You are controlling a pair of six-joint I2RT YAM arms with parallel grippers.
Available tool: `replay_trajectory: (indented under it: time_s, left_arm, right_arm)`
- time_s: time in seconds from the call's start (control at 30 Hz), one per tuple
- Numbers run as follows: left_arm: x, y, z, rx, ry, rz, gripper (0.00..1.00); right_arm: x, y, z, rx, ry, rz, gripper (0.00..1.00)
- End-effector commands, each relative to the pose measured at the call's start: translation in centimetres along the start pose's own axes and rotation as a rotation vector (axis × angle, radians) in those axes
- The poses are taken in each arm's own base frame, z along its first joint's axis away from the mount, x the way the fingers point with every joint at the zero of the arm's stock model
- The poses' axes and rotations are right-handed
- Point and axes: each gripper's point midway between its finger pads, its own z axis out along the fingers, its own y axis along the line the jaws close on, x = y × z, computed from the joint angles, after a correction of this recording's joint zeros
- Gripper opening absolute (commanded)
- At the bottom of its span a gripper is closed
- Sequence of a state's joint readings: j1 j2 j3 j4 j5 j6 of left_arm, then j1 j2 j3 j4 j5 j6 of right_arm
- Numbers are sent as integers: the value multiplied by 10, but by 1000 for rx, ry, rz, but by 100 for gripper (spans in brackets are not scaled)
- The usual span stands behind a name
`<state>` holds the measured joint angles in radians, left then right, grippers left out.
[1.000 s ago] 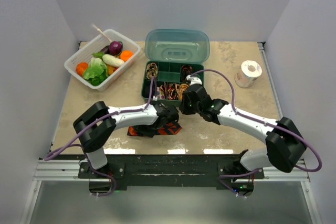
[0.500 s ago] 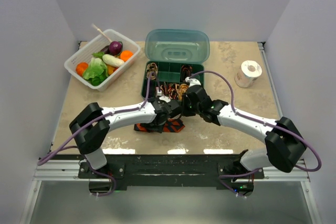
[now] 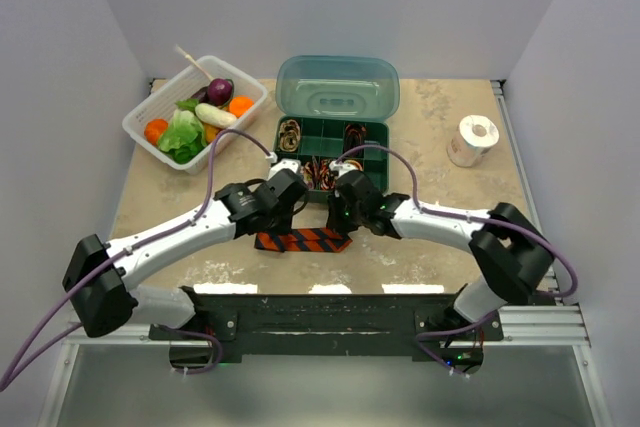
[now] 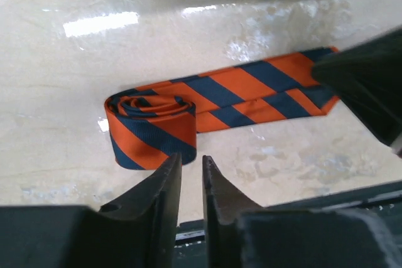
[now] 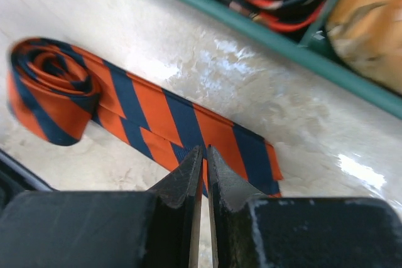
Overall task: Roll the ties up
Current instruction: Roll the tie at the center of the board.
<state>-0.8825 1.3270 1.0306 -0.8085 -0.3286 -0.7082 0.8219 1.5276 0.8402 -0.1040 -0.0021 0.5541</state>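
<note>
An orange-red tie with navy stripes [image 3: 300, 240] lies on the table in front of the green box. Its left end is rolled into a small coil [image 4: 151, 127] and its tail [image 4: 270, 89] runs flat to the right. My left gripper [image 4: 191, 161] hovers just beside the coil with only a narrow gap between its jaws and nothing in it. My right gripper [image 5: 205, 149] is shut, its tips just above the flat tail [image 5: 144, 105]. In the top view the left gripper [image 3: 285, 209] and right gripper [image 3: 338, 222] flank the tie. More coiled ties [image 3: 320, 172] fill the box.
The green compartment box [image 3: 330, 125] stands just behind the tie with its lid [image 3: 337, 87] open at the back. A white basket of toy vegetables [image 3: 195, 112] sits back left. A white tape roll [image 3: 472, 140] stands at the right.
My left arm has risen, and its jaws have narrowed. The right gripper has come down to just above the tie's tail. More of the tie shows.
</note>
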Motion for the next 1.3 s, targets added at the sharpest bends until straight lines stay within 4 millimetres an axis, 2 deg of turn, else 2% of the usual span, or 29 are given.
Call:
replay_trajectory:
  time_s: [0.0,0.03,0.2,0.33,0.53,0.7,0.8,1.03,1.27]
  left_arm:
    - [14,-12,0,105,36,34,6]
    - [18,-11,0,106,46,42,0]
    - [42,-4,9,99,127,79,0]
    - [58,4,26,40,185,118,0]
    - [67,2,51,22,204,133,0]
    - [68,8,60,-29,208,146,0]
    - [68,9,60,-36,199,143,0]
    - [48,3,51,-16,136,120,0]
    - [53,6,34,-2,163,136,0]
  right_arm:
    - [-6,19,14,-22,10,-51,11]
    - [-5,18,15,-13,19,-43,11]
    - [4,8,24,38,46,-44,10]
    - [10,7,26,45,62,-43,10]
    - [17,3,27,58,81,-40,10]
    - [21,4,27,54,91,-38,10]
    - [23,4,27,54,98,-40,10]
    - [30,5,31,55,119,-47,10]
    - [30,6,35,62,127,-50,10]
